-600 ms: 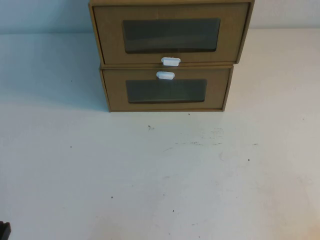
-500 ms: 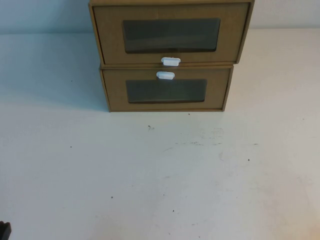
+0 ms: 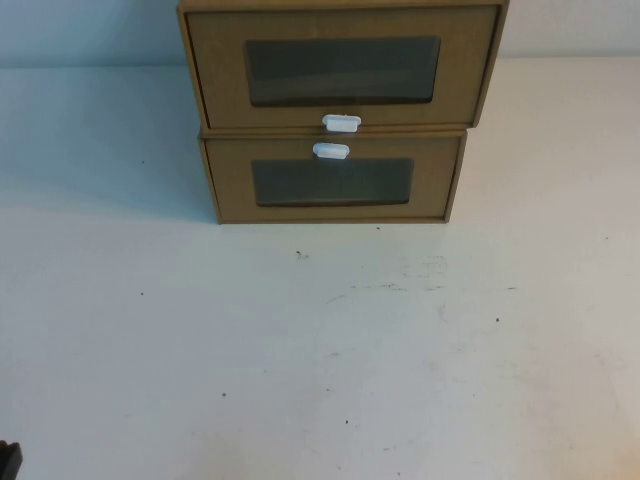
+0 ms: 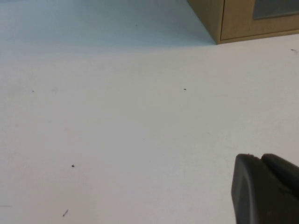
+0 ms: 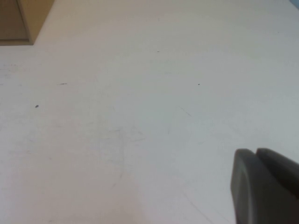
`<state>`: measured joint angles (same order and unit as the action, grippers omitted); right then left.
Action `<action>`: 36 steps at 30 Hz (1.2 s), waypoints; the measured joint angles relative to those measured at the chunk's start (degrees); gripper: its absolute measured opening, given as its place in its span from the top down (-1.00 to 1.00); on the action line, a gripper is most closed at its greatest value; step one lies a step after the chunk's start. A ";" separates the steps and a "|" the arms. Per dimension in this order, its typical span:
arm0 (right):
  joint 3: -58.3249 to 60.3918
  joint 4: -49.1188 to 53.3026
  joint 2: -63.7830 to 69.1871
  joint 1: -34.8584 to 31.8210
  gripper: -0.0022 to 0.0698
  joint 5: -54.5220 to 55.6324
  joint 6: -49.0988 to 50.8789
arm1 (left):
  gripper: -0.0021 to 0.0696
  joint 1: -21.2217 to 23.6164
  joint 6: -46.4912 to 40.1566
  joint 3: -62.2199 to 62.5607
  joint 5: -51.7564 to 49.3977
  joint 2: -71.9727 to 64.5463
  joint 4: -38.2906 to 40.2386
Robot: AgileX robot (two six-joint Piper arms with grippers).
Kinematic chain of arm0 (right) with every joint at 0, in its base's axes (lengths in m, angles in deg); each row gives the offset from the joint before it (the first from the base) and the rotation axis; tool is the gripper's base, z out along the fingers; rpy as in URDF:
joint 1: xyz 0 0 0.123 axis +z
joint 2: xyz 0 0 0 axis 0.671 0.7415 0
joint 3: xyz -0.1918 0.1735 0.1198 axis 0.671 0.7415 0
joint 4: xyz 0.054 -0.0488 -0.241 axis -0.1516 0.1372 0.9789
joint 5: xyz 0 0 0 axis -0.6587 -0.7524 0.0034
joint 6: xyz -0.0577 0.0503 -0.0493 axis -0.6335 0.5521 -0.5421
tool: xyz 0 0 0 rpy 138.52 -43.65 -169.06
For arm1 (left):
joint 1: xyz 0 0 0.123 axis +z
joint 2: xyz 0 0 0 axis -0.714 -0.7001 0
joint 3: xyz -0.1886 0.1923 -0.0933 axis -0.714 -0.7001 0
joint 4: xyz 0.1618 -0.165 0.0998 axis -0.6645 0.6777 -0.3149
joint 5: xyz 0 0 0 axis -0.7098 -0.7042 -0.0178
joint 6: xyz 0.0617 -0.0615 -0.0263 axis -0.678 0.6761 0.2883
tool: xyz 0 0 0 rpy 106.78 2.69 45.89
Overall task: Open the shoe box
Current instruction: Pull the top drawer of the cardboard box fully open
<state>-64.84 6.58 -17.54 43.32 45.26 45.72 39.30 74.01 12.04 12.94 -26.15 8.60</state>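
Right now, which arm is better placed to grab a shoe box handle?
Left, marginally. Left pincer and right pincer both hang over the table, far from the lower box; the left wrist view shows more of its front.

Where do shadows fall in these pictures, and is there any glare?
High view: a soft bluish shadow on the table left of the boxes; no glare on their windows. Left wrist view: same shadow beside the boxes; left gripper, shut, over lit table. Right wrist view: even light; right gripper, shut, over table.
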 joint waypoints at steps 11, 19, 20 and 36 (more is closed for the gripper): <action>0.00 0.00 0.00 0.00 0.98 0.00 0.00 | 0.96 0.00 0.00 0.00 1.68 0.00 0.00; 0.00 0.00 0.00 0.00 0.98 0.26 0.00 | 0.96 0.00 0.00 0.00 2.98 0.00 -0.10; 0.00 0.00 0.00 0.00 0.98 0.61 0.00 | 0.96 0.00 0.00 0.00 3.63 0.00 -0.10; 0.00 0.00 0.00 0.00 0.98 44.71 0.00 | 0.96 0.00 0.08 -0.09 57.23 0.00 -0.08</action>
<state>-64.84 6.58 -17.54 43.32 89.97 45.72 39.30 74.09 11.96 70.17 -26.15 8.52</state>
